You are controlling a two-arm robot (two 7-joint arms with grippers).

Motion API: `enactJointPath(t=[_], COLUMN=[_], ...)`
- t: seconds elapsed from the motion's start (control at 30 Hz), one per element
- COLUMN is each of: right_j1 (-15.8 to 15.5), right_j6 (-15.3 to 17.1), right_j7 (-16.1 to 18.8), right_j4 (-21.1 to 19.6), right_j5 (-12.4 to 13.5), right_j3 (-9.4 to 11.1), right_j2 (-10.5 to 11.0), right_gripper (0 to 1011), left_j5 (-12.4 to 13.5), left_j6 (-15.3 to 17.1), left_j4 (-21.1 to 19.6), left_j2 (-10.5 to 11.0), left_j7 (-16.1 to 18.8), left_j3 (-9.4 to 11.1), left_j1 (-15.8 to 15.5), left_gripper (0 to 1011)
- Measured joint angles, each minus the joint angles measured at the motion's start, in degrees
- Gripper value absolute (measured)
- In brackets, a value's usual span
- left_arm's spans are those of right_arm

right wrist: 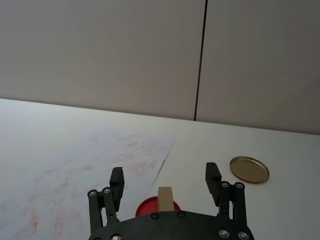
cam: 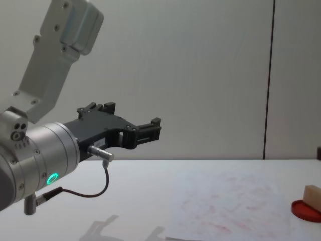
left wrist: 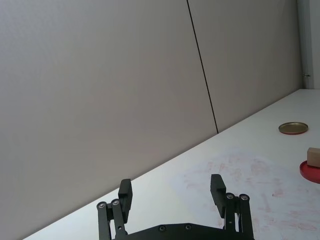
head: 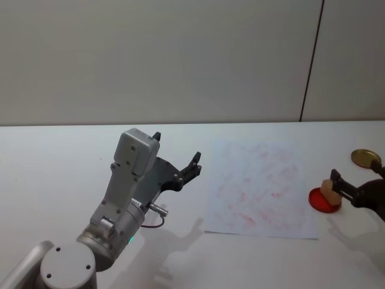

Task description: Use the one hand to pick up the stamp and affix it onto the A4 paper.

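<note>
Two end effectors flank the A4 paper [head: 258, 186] on the table [head: 60, 162], both with fingers spread. Right of the paper, the stamp [head: 328, 191] stands on a red ink pad [head: 317, 200]. The right end effector [right wrist: 165, 174] is just beside the stamp, not gripping it. Left of the paper, the left end effector [head: 177, 147] hangs raised above the table.

1. The head camera looked down from above on the whole A4 paper [head: 258, 186], from beyond its near edge.
2. The chest camera sat lower and faced across the A4 paper side-on toward the wall [cam: 200, 75].
3. The left wrist camera looked over the left gripper [left wrist: 170, 187] from well left of the A4 paper.
4. The right wrist camera looked over the right gripper [right wrist: 165, 175] from close by the A4 paper's right edge.
5. All four views shared the A4 paper.
</note>
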Motion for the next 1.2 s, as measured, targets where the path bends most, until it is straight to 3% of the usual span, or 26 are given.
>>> enactJointPath(t=[0.53, 1.1, 1.2], right_j1=[3.64, 6.67, 7.00], right_j6=[4.02, 6.20, 6.42], right_j7=[2.01, 1.97, 1.79], right_j4=[6.49, 11.88, 12.49], right_j5=[-2.28, -4.29, -4.47], right_j3=[-1.41, -3.26, -3.44], right_j2=[-1.92, -4.57, -4.89], right_gripper=[1001, 1001, 960], left_j5=[0.00, 0.00, 0.00], left_j6=[0.00, 0.00, 0.00], left_j4=[0.00, 0.00, 0.00], left_j2=[0.00, 0.00, 0.00], left_j7=[0.00, 0.00, 0.00], left_j3=[0.00, 0.00, 0.00], left_j1=[0.00, 0.00, 0.00], left_gripper=[993, 993, 993])
